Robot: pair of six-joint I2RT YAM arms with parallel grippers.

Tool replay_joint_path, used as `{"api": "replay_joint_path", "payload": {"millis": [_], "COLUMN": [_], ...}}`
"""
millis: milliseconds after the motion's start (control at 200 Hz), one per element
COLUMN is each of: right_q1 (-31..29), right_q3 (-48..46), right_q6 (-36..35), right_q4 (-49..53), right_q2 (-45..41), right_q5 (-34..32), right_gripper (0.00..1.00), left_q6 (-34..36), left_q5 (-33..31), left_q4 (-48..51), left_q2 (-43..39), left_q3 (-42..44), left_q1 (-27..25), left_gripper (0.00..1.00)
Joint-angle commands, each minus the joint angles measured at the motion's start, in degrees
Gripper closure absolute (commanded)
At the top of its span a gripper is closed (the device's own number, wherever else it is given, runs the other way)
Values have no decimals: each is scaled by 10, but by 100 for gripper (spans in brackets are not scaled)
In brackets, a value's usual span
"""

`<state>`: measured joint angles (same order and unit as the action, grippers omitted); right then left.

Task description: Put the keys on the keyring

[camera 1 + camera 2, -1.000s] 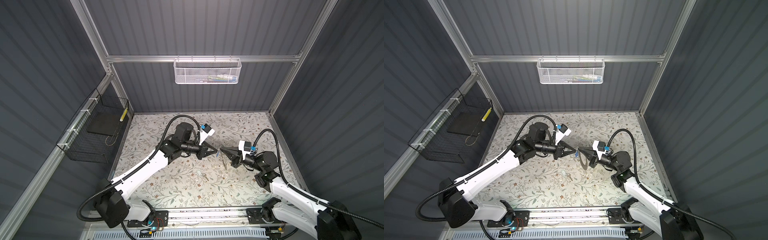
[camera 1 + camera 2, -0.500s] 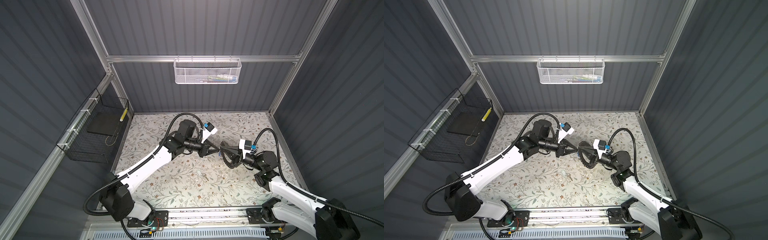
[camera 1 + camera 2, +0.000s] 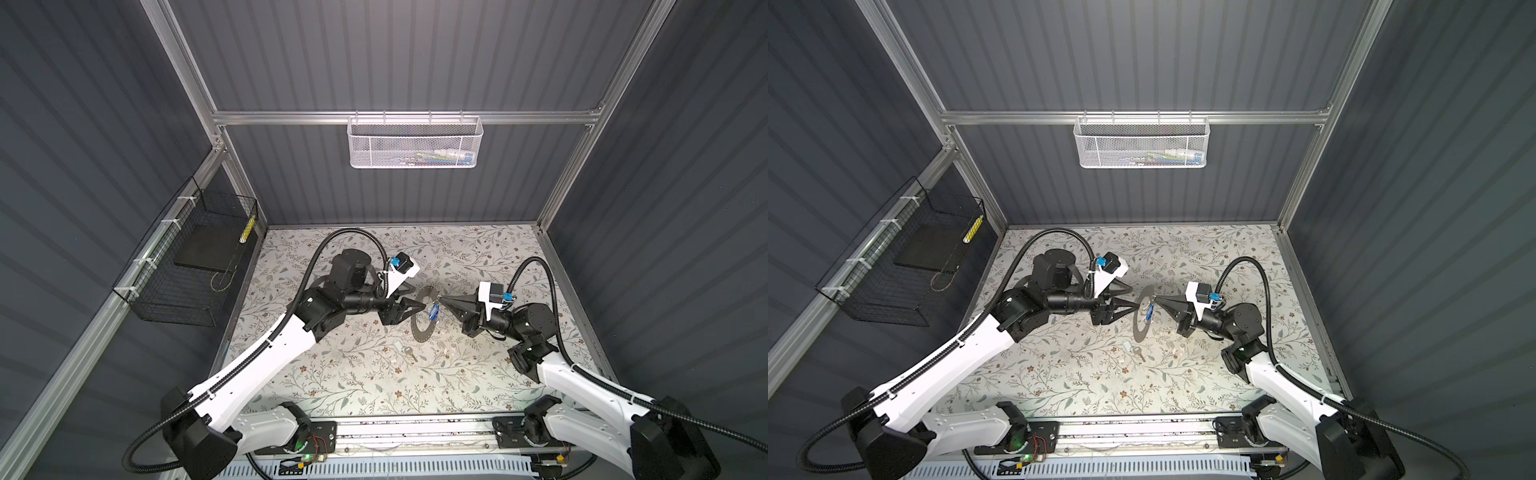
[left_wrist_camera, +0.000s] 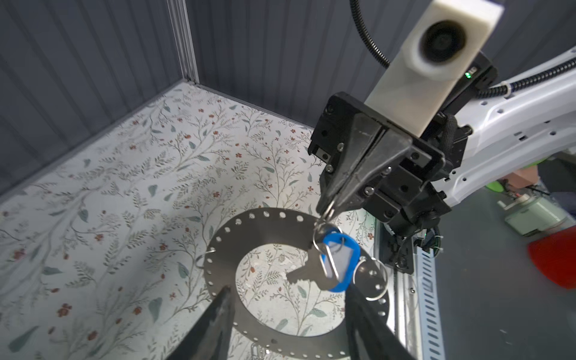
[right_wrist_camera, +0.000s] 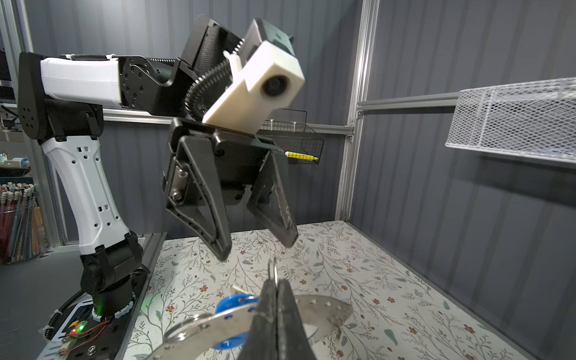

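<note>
We see a floral-patterned counter (image 3: pixel 353 374) inside a grey-walled booth. Two white and black robot arms reach toward each other over its middle.

The left gripper (image 5: pixel 257 249) comes in from the left. Its jaws stand apart and hold nothing, and their tips are just beside the keyring.

The right gripper (image 4: pixel 326 211) comes in from the right. Its jaws are pressed together at the upper rim of the keyring (image 4: pixel 249 224), pinching a small wire loop (image 5: pixel 275 271) there.

The keyring (a wide, flat grey metal band with small holes round its edge) hangs clear of the counter between the two arms, tilted close to upright.

A blue-headed key (image 4: pixel 350 249) dangles from the wire loops at the pinched spot. In the left wrist view its silver blade crosses the ring's central opening.

The pale-headed key (image 3: pixel 406 351) lies flat on the counter, nearer to us than the hanging ring and apart from both grippers.
</note>
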<state>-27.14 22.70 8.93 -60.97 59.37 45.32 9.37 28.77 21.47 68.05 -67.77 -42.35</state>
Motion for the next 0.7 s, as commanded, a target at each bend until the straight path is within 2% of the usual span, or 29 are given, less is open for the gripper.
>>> {"api": "replay_joint_path", "payload": {"millis": [0,320,695], "right_q1": [2,2,2], "right_q3": [8,13,17], "right_q6": [15,34,41], "right_q4": [-40,-52,-54], "right_q2": [2,12,15], "right_q5": [12,32,38], "right_gripper": [100,100,100], "left_q6": [76,140,154], "left_q5": [-15,42,92], "left_q4": [19,40,1], "left_q2": [-3,62,59], "left_q3": [2,-72,-60], "left_q1": [-3,-3,-2], "left_gripper": [44,53,59]}}
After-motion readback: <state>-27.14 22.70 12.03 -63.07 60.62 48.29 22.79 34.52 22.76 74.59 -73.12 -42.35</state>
